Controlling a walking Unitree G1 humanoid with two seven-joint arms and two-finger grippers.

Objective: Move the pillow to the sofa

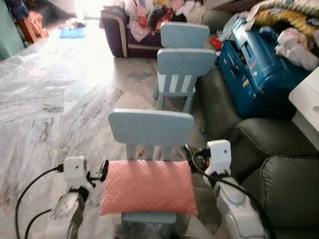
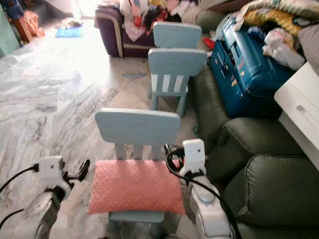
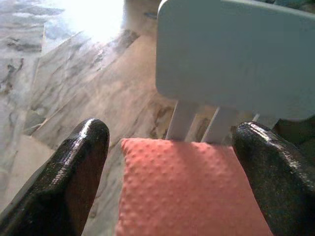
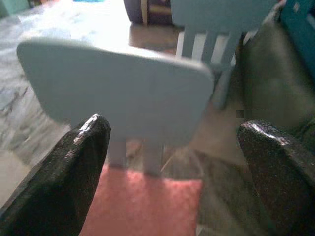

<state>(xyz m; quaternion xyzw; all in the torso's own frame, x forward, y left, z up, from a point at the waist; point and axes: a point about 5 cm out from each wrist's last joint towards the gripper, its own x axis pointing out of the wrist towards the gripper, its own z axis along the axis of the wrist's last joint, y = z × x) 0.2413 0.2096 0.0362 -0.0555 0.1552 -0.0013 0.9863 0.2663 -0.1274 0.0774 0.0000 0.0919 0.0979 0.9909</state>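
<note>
A salmon-pink dotted pillow (image 1: 148,186) lies flat on the seat of a small pale-blue chair (image 1: 151,127) directly in front of me. My left gripper (image 1: 102,170) hovers at the pillow's left edge. It is open, and in the left wrist view the pillow's (image 3: 187,191) far left corner sits between its fingers (image 3: 81,162). My right gripper (image 4: 173,125) is open at the pillow's right rear corner, facing the chair back (image 4: 123,93). Neither gripper holds anything. A dark leather sofa (image 1: 279,174) stands right beside the chair.
Two more pale-blue chairs (image 1: 185,64) stand in a row behind the first. A blue case (image 1: 259,69) and heaped bedding lie on the sofa's far end. White furniture (image 1: 306,99) is at the right. A purple sofa (image 1: 119,35) piled with clothes stands at the back. Marble floor (image 1: 60,99) spreads left.
</note>
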